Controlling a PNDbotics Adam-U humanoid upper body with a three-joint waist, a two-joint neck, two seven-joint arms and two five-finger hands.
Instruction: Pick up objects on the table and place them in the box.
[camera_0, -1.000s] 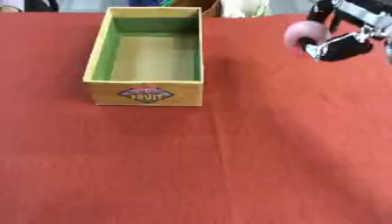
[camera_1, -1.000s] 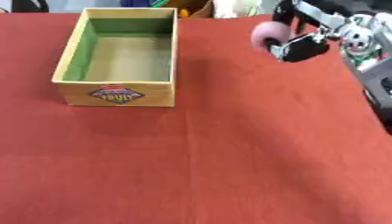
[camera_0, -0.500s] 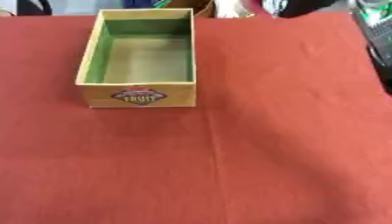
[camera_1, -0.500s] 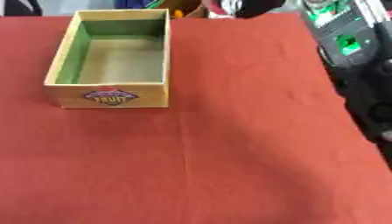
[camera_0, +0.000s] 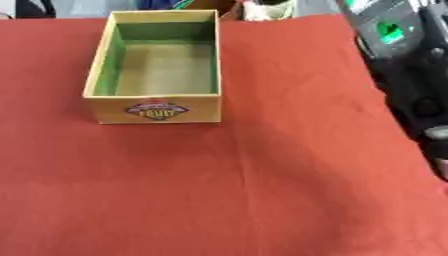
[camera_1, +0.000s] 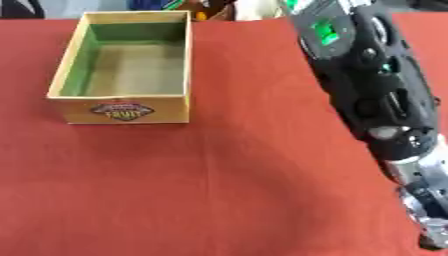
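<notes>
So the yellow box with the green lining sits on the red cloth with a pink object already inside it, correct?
Not quite. The box is yellow with a green lining and sits on the red cloth, but it is empty: the left eye view shows only its bare floor. No pink object shows in either view.

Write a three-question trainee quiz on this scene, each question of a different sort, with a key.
1. True or false: the wooden box holds a pink ball.
2. Multiple choice: the label on the box faces A) the robot, B) the far edge, C) the robot's left.
3. Fill in: the black robot arm comes in along the table's ___ side.

Key: 1 false, the box shows only its bare floor and green inner walls. 2 A, the label is on the near wall. 3 right; the robot arm shows at the right in both views, and the red tablecloth carries only the box.
</notes>
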